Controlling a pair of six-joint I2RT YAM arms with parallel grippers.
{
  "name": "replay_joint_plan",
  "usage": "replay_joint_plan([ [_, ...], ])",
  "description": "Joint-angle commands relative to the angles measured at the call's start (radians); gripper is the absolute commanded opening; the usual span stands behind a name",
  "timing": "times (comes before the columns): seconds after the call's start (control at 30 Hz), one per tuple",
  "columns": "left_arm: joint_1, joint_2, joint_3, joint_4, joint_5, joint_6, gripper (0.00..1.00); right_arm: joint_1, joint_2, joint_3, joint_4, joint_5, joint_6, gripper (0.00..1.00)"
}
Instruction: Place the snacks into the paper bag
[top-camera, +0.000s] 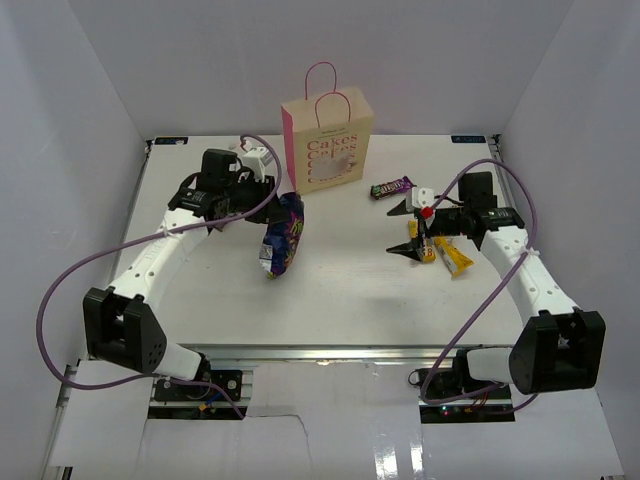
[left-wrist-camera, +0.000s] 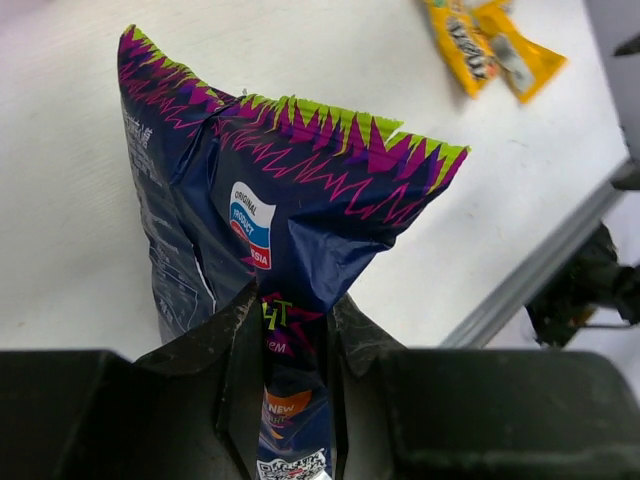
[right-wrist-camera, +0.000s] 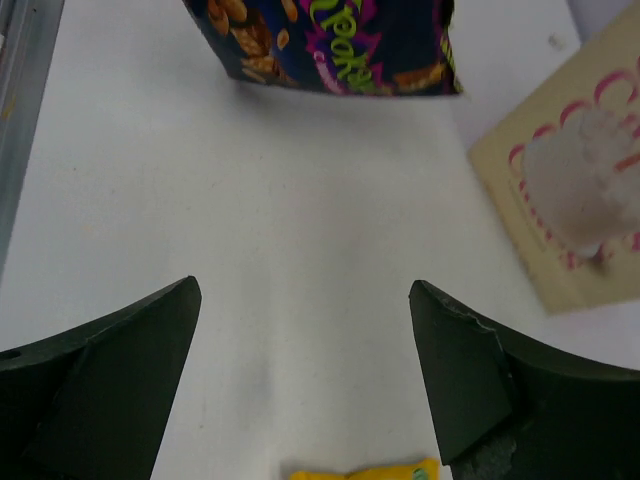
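Top external view: the paper bag (top-camera: 327, 140) stands upright at the back of the counter (top-camera: 340, 310), handles up. Its inside is not visible from here. The left claw (top-camera: 278, 198) is clenched on the chip bag (top-camera: 283, 235), which hangs just left of the paper bag's front and looks lifted off the counter, not yet over the opening. The right claw (top-camera: 403, 230) is spread wide and grips nothing, hovering over the yellow candy packets (top-camera: 443, 252). They lie bunched on the counter right of centre, and the exact count is hard to tell. The dark candy bar (top-camera: 391, 187) lies flat near the paper bag's right corner, apart from both claws.

Left wrist view: the left claw (left-wrist-camera: 295, 370) pinches the chip bag (left-wrist-camera: 290, 200) by a gathered fold of its body, with both fingers (left-wrist-camera: 232, 345) pressed on the foil. Two yellow candy packets (left-wrist-camera: 490, 45) show far off on the counter (left-wrist-camera: 80, 200).

Right wrist view: the right claw (right-wrist-camera: 305, 290) is released, with bare counter between the fingers (right-wrist-camera: 120, 360). One yellow candy packet (right-wrist-camera: 365, 470) peeks in at the bottom edge. The chip bag (right-wrist-camera: 330, 45) is at the top and the paper bag (right-wrist-camera: 570, 200) at the right.

Progress: early. No snack shows inside the paper bag. The chip bag is in hand but needs lifting over the rim and dropping in. The candy bar and all the yellow packets are left to do.
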Motion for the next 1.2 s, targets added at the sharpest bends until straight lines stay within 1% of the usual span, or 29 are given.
replay_joint_plan([
  [0.0, -0.003, -0.091, 0.029, 0.137, 0.295, 0.056, 0.00, 0.051, 0.020, 0.115, -0.110, -0.136, -0.455, 0.90],
  [0.03, -0.005, -0.102, 0.019, 0.137, 0.335, 0.061, 0.00, 0.088, 0.039, 0.179, -0.113, -0.133, -0.478, 0.90],
  [0.07, -0.008, -0.114, 0.009, 0.137, 0.354, 0.069, 0.00, 0.088, 0.062, 0.179, -0.118, -0.129, -0.498, 0.90],
  [0.1, -0.017, -0.136, -0.010, 0.139, 0.368, 0.081, 0.00, 0.126, 0.115, 0.258, -0.122, -0.123, -0.504, 0.90],
  [0.13, -0.023, -0.147, -0.019, 0.140, 0.382, 0.081, 0.00, 0.147, 0.144, 0.303, -0.148, -0.119, -0.512, 0.90],
  [0.17, -0.040, -0.163, -0.033, 0.143, 0.391, 0.083, 0.00, 0.193, 0.177, 0.399, -0.177, -0.109, -0.530, 0.90],
  [0.2, -0.049, -0.173, -0.039, 0.143, 0.398, 0.087, 0.00, 0.216, 0.238, 0.447, -0.203, -0.098, -0.544, 0.90],
  [0.3, -0.084, -0.197, -0.062, 0.140, 0.394, 0.083, 0.00, 0.309, 0.330, 0.579, -0.234, -0.043, -0.517, 0.90],
  [0.37, -0.100, -0.208, -0.073, 0.142, 0.391, 0.075, 0.00, 0.361, 0.355, 0.598, -0.198, -0.017, -0.462, 0.90],
  [0.43, -0.120, -0.225, -0.084, 0.142, 0.380, 0.070, 0.00, 0.388, 0.385, 0.619, -0.210, 0.009, -0.454, 0.90],
  [0.57, -0.135, -0.256, -0.096, 0.140, 0.366, 0.061, 0.00, 0.447, 0.427, 0.662, -0.321, 0.032, -0.475, 0.90],
  [0.67, -0.137, -0.273, -0.102, 0.137, 0.357, 0.063, 0.00, 0.474, 0.427, 0.650, -0.406, 0.046, -0.507, 0.91],
  [0.77, -0.137, -0.280, -0.105, 0.134, 0.356, 0.064, 0.00, 0.491, 0.424, 0.629, -0.464, 0.051, -0.514, 0.94],
  [0.9, -0.137, -0.288, -0.110, 0.128, 0.346, 0.076, 0.00, 0.513, 0.430, 0.618, -0.556, 0.013, -0.544, 1.00],
  [0.97, -0.137, -0.288, -0.108, 0.126, 0.353, 0.073, 0.00, 0.533, 0.441, 0.613, -0.596, 0.016, -0.550, 1.00],
  [1.0, -0.138, -0.288, -0.107, 0.125, 0.357, 0.072, 0.00, 0.539, 0.444, 0.612, -0.599, 0.019, -0.546, 0.94],
  [1.07, -0.140, -0.288, -0.107, 0.126, 0.362, 0.067, 0.00, 0.560, 0.450, 0.606, -0.573, 0.028, -0.520, 0.90],
  [1.1, -0.140, -0.291, -0.105, 0.126, 0.362, 0.066, 0.00, 0.566, 0.453, 0.603, -0.547, 0.029, -0.491, 0.83],
  [1.13, -0.140, -0.292, -0.107, 0.128, 0.362, 0.064, 0.00, 0.574, 0.455, 0.603, -0.511, 0.025, -0.441, 0.80],
  [1.17, -0.140, -0.294, -0.107, 0.128, 0.360, 0.061, 0.00, 0.577, 0.456, 0.603, -0.494, 0.022, -0.420, 0.71],
])
